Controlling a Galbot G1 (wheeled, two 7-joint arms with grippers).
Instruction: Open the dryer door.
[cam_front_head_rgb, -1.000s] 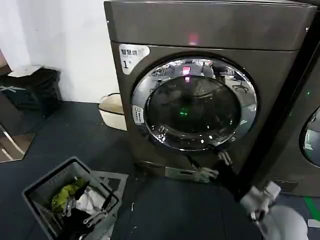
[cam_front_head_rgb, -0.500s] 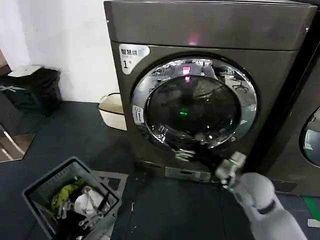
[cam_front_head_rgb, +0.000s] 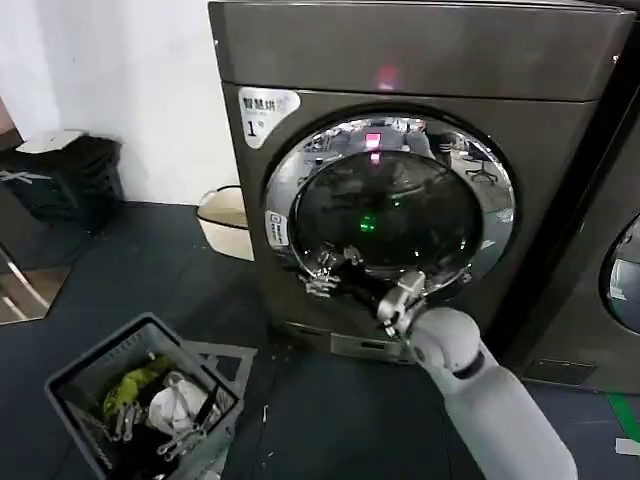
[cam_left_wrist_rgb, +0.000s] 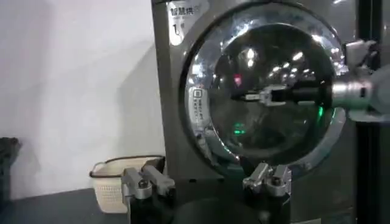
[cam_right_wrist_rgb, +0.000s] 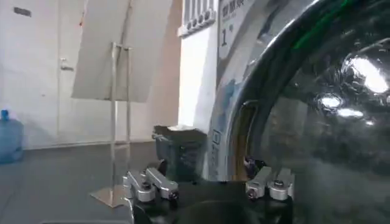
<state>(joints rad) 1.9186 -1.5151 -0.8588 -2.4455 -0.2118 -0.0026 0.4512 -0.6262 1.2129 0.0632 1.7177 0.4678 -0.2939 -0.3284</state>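
The dryer (cam_front_head_rgb: 400, 50), dark bronze-grey with a white "1" sticker (cam_front_head_rgb: 265, 110), has its dryer door (cam_front_head_rgb: 400, 215) shut, chrome rim flush with the front. My right gripper (cam_front_head_rgb: 333, 265) is open at the lower left of the rim, the arm reaching in from the lower right. In the right wrist view the right gripper (cam_right_wrist_rgb: 210, 182) stands open across the door's (cam_right_wrist_rgb: 317, 122) left edge, one finger close to the gap beside the rim. My left gripper (cam_left_wrist_rgb: 207, 181) is open and empty, low and well back from the dryer door (cam_left_wrist_rgb: 274, 61); it sees the right gripper (cam_left_wrist_rgb: 244, 96) before the glass.
A grey crate (cam_front_head_rgb: 75, 375) holding clothes stands on the floor at the lower left. A white basket (cam_front_head_rgb: 225, 220) sits by the wall beside the dryer, with a black bin (cam_front_head_rgb: 60, 175) farther left. A neighbouring machine (cam_front_head_rgb: 610, 280) adjoins on the right.
My right arm has swung left and up along the door's lower rim, from the bottom right to the lower left edge. The door stays shut.
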